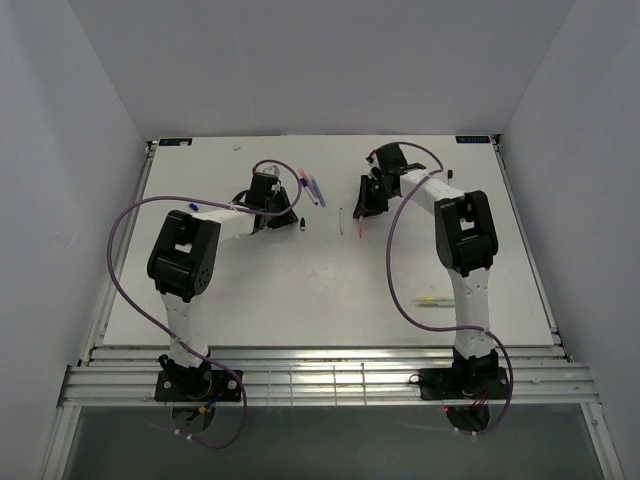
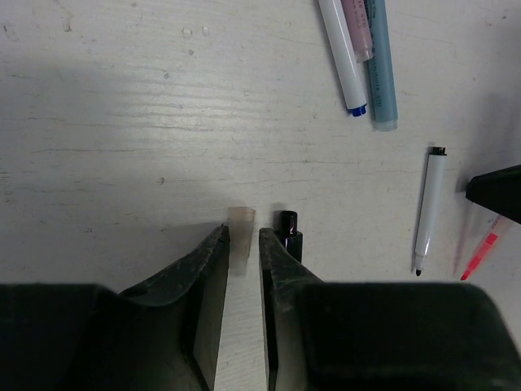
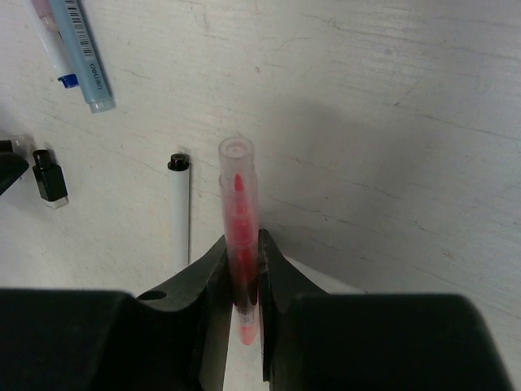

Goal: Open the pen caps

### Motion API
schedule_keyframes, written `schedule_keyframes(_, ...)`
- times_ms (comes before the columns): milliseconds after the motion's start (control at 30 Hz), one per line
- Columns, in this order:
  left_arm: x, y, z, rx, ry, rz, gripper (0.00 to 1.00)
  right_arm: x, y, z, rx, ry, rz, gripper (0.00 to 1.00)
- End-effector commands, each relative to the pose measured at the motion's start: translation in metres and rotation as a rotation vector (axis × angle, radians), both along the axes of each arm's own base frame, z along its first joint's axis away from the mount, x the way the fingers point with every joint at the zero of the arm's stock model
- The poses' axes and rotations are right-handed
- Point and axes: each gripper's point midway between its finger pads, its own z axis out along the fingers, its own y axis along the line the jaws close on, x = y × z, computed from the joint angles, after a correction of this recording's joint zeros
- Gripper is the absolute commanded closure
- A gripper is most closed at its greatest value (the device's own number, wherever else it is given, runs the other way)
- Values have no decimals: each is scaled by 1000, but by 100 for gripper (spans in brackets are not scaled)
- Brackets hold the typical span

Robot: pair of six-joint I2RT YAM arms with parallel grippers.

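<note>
My right gripper (image 3: 242, 240) is shut on a red pen (image 3: 237, 204). The pen's clear cap (image 3: 235, 155) is still on, with the red nib showing inside it. In the top view this gripper (image 1: 366, 205) is at the table's far middle, with the red pen (image 1: 358, 228) sticking out. My left gripper (image 2: 242, 232) is low over the table, its jaws open around a small translucent pink cap (image 2: 241, 218). A black cap (image 2: 286, 228) lies just beside its right finger and also shows in the right wrist view (image 3: 49, 181). An uncapped white pen (image 2: 429, 208) lies between the grippers.
A white pen with a blue tip, a pink pen and a light blue pen lie together (image 2: 362, 57) beyond the left gripper (image 1: 272, 210). A yellow pen (image 1: 435, 301) lies near the right arm. A small dark item (image 1: 451, 174) sits at the far right.
</note>
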Motion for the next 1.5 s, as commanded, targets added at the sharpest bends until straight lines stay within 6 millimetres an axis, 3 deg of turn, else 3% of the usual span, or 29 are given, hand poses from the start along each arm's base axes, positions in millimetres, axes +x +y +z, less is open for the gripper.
schedule_keyframes(0,-6,1,-8,-4,36,11,66,9,3,-3,13,-18,6,79)
schedule_keyframes(233,-10,1,-13,-6,47,12,60,9,4,-7,16,-14,12,70)
schedule_keyframes(633,-20,6,-14,-29,55,17,55,0,13,-7,84,4,30,69)
schedule_keyframes(867,-23,11,-7,-28,45,42,49,-11,30,6,214,7,83,69)
schedule_keyframes(1067,-17,13,8,-32,8,48,44,-9,25,24,197,-48,68,69)
schedule_keyframes(1467,-16,24,10,-13,9,68,43,-11,15,63,181,-150,55,68)
